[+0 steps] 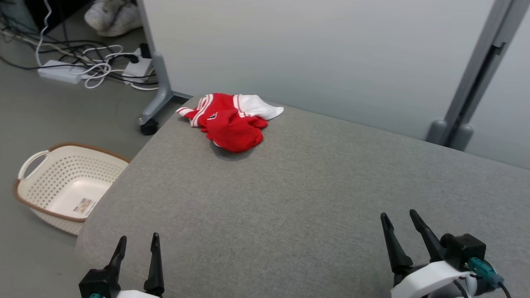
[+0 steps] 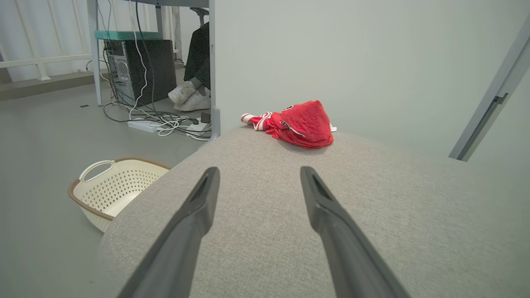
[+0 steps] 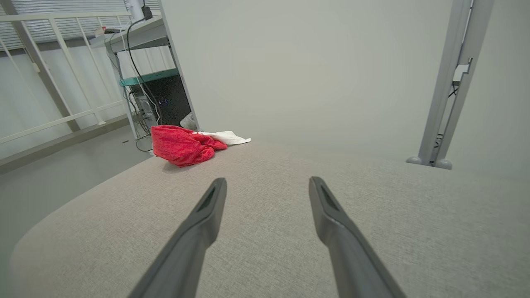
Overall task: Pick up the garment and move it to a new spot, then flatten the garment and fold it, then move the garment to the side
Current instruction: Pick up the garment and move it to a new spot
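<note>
Looks soft, light and limp: a crumpled red-and-white garment [image 1: 232,122], heaped on the grey surface [image 1: 290,198] well beyond the tips of the left fingers [image 1: 155,265], and ahead and leftward of the right fingers [image 1: 394,244]. Spread apart on both sides, holding nothing. Probably best pinched at the raised red bulge. Stretches crosswise to the fingers' pointing, striped end left, white flap right.

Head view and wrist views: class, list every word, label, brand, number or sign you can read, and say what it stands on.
No text here can be read; two marks come closest.
Garment: a small dark badge on the red cloth, too small to read.
Basket: a printed sticker on its floor, too blurred to read.
</note>
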{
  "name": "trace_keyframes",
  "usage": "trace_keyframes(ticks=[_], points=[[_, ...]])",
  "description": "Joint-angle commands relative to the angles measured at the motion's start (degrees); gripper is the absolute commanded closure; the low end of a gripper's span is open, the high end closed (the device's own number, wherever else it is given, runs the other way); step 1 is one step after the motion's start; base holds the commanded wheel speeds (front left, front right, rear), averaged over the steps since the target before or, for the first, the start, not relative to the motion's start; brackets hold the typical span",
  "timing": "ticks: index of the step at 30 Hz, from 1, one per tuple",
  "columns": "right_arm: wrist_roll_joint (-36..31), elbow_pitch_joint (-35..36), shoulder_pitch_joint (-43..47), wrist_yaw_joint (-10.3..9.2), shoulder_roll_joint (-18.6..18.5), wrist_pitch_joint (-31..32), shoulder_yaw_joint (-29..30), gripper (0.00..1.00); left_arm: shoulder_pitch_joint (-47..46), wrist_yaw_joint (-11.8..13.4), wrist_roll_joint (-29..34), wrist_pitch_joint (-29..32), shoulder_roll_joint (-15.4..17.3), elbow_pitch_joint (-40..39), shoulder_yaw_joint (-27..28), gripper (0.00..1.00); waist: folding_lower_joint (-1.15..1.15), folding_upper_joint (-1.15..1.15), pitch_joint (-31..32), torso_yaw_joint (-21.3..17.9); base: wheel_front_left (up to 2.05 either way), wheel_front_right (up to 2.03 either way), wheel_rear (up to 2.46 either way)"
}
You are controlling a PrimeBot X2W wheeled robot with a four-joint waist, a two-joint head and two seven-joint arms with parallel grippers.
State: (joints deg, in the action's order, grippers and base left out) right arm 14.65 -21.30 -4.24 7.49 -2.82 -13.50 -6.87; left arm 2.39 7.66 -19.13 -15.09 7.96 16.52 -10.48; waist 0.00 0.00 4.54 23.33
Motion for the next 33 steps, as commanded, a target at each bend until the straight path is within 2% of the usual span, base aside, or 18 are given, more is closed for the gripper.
trace_keyframes(ticks=[1,12,19,21,26,31,33], points=[[0.5,-0.1,-1.1,0.01,-0.2,-0.2,-0.6,0.0,0.5,0.4,0.0,-0.1,0.2,-0.4,0.6,0.0,0.0,0.0,-0.4,3.7,0.0,0.0,0.0],[0.8,-2.5,-4.5,0.01,-0.3,-0.5,-4.0,0.0,2.9,1.4,-0.1,-0.1,-0.4,-4.0,3.1,0.0,0.0,0.0,-2.3,5.1,0.0,0.0,0.0],[0.0,-2.5,-2.8,0.01,-0.3,-1.0,-1.1,0.0,1.2,0.2,-0.1,0.4,0.8,-3.1,2.8,0.0,0.0,0.0,-2.5,5.1,0.0,0.0,0.0],[-0.5,-2.0,-2.1,0.01,-0.3,-1.1,0.3,0.0,-0.2,-0.3,-0.2,1.3,1.8,-3.3,2.8,0.0,0.0,0.0,-2.8,5.1,0.0,0.0,0.0],[-3.3,0.5,-3.0,0.0,-0.3,0.1,2.5,0.0,-6.3,-1.3,0.3,2.7,5.1,-4.9,3.9,0.0,0.0,0.0,-6.9,2.0,0.0,0.0,0.0],[-6.3,4.6,-5.3,0.01,-0.3,2.1,3.9,0.0,-17.3,-3.1,1.5,5.9,9.2,-6.5,4.1,0.0,0.0,0.0,-12.9,-2.1,0.0,0.0,0.0],[-7.5,7.2,-7.0,0.01,-0.3,3.4,4.0,0.0,-24.7,-4.8,1.1,9.1,11.6,-5.4,4.3,0.0,0.0,0.0,-16.4,-5.2,0.0,0.0,0.0]])
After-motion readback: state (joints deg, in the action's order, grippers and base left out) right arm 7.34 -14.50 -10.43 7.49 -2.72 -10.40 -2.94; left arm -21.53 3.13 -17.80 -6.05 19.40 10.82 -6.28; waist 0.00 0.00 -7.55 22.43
